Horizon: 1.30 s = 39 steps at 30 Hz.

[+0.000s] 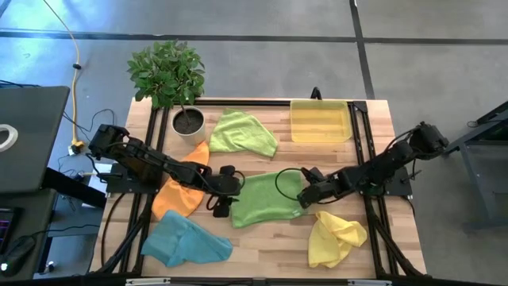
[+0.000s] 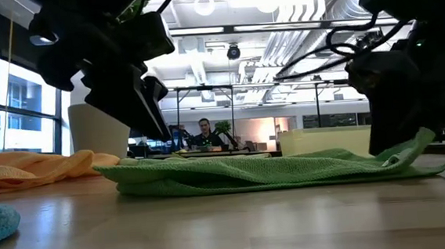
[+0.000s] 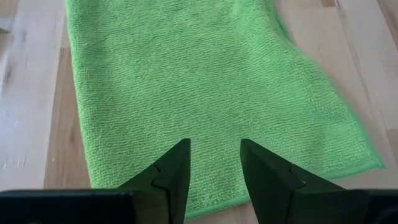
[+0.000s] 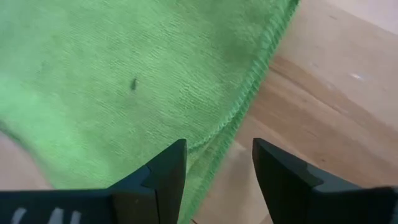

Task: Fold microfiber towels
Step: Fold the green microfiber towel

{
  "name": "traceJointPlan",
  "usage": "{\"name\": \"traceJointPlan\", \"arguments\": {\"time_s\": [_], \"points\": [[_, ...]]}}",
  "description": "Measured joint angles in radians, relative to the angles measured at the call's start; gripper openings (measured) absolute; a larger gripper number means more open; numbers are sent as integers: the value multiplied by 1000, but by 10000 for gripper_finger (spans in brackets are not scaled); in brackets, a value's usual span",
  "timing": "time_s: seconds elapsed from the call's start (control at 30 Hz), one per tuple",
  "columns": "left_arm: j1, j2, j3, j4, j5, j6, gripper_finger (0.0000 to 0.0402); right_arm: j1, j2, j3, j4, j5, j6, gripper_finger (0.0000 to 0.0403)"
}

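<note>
A lime green towel [image 1: 266, 199] lies folded and flat at the table's middle; it also shows in the low view [image 2: 273, 170]. My left gripper [image 1: 226, 199] is open just above the towel's left edge [image 3: 214, 149], clear of the cloth in the low view [image 2: 155, 117]. My right gripper [image 1: 305, 191] is open and low over the towel's right hemmed edge [image 4: 217, 149]. A second lime towel [image 1: 242, 133] lies at the far middle, an orange one [image 1: 181, 187] on the left, a light blue one [image 1: 186, 241] at the near left and a yellow one [image 1: 333, 237] at the near right. My right gripper stands open at the towel's right end, where a corner of the cloth [image 2: 422, 143] curls up beside the fingers. Whether the fingers touch the cloth, I cannot tell.
A translucent yellow tray [image 1: 320, 121] stands at the far right. A potted plant [image 1: 168, 75] in a white pot [image 1: 188, 121] stands at the far left. Bare wood [image 1: 270, 246] lies between the blue and yellow towels at the near edge.
</note>
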Motion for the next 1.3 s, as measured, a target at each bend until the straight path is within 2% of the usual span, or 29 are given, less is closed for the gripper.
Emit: {"name": "traceJointPlan", "arguments": {"time_s": [0.17,0.27,0.37,0.63,0.8,0.97,1.1,1.3], "points": [[0,0,0,-3,0,0,129,-42,-18,7,-86,-122,-31,177],[0,0,0,-1,0,-9,129,-60,-28,20,-128,-137,-59,177],[0,0,0,-2,0,-18,129,-78,-25,27,-83,-139,-51,177],[-6,0,0,-9,-13,-27,129,-78,87,33,1,-122,0,177],[-6,0,0,-16,-16,-19,129,-69,98,29,74,-93,14,177],[-6,0,0,-20,-16,-11,129,-68,103,47,39,-72,18,174],[-6,0,0,-25,-17,-10,129,-67,109,46,40,-60,14,150],[-6,0,0,-30,-19,0,129,-55,151,47,57,-22,-5,79]]}}
